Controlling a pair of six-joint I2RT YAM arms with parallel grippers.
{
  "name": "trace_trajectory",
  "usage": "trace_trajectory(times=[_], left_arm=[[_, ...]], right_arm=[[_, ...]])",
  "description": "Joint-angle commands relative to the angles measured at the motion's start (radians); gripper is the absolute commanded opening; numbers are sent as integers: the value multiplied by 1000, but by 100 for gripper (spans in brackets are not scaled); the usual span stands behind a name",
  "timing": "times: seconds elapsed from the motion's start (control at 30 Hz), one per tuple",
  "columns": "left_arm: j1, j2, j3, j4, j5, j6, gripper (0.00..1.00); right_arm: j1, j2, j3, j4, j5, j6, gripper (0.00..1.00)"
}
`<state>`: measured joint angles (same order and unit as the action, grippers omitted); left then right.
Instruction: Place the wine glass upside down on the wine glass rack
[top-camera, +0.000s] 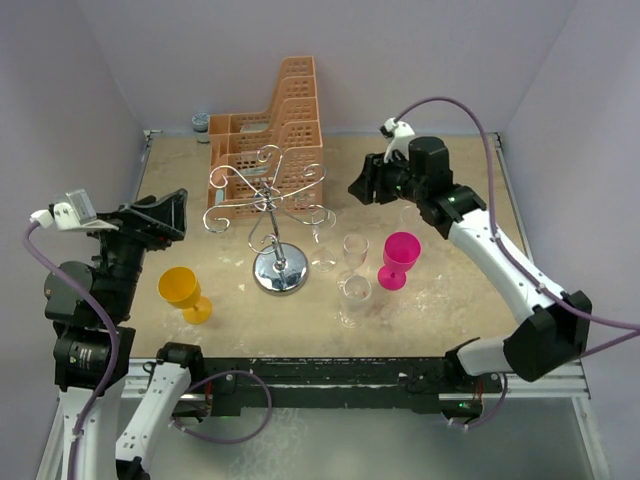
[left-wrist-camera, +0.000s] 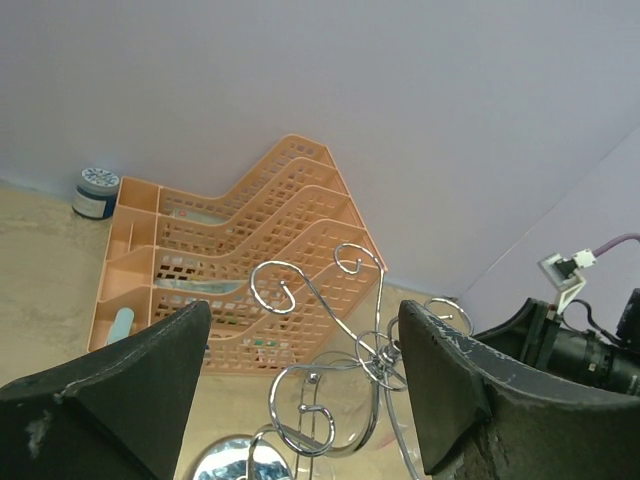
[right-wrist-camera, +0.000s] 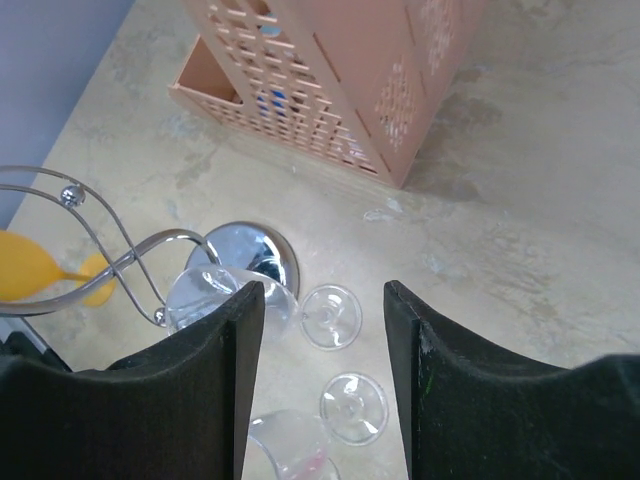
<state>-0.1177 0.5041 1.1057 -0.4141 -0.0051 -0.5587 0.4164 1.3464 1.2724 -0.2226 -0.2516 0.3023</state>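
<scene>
The step in hand looks like the approach to a pick: no glass is held. The right end effector (right-wrist-camera: 320, 292) hangs over the surface (top-camera: 450, 300) with its fingers apart and nothing between them, above a cluster of clear glasses standing just right of the wine glass rack (top-camera: 268, 195). The clear wine glass (right-wrist-camera: 330, 315) showing in the gap between its fingers is upright and near the rack's chrome base, so I judge it the likely target. One more clear glass sits close against a scroll arm, and I cannot tell whether it hangs there or stands. The next move calls for a descent to the stem, a firm close, then a turn of the wrist to invert the glass before threading its foot into a free arm. The left end effector (left-wrist-camera: 305, 310) is held wide and bare, facing the rack. A pink glass (top-camera: 401, 252) and a yellow glass (top-camera: 180, 287) stand apart, both empty. The orange basket (top-camera: 275, 115) behind holds a few small items too dim to name.
</scene>
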Motion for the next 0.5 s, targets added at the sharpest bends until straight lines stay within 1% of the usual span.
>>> trace_trajectory(times=[0.0,0.17,0.3,0.37,0.47], left_arm=[[10,-10,-10,96,-40,19,73],[10,-1,-37,143,-51,20,73],[10,21,-39,143,-50,18,73],[10,27,-35,140,-50,16,73],[10,26,-30,140,-51,16,73]], right_arm=[[56,63,73,3,-39,-68,53],[99,92,65,-6,-65,-98,54],[140,119,67,-8,-44,-95,54],[159,130,70,-13,-16,-88,54],[178,132,63,-17,24,-73,49]])
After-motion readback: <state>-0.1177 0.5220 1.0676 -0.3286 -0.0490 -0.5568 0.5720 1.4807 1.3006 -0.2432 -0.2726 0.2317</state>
